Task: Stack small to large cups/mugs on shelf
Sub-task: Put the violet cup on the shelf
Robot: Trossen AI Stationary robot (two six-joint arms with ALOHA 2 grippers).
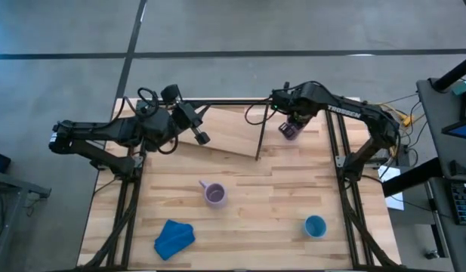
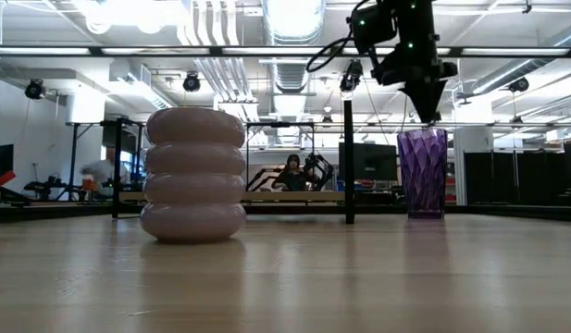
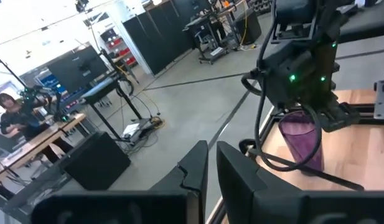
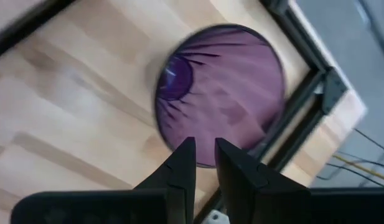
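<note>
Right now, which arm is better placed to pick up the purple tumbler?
The right. The right gripper hangs directly above the purple tumbler, fingertips at its rim. The left gripper sits across the table by the shelf, pointing away from the tumbler, so it would probably need a long reach.

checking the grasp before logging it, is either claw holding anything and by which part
The right claw holds nothing; its fingers are just above the purple tumbler. The left claw holds nothing.
</note>
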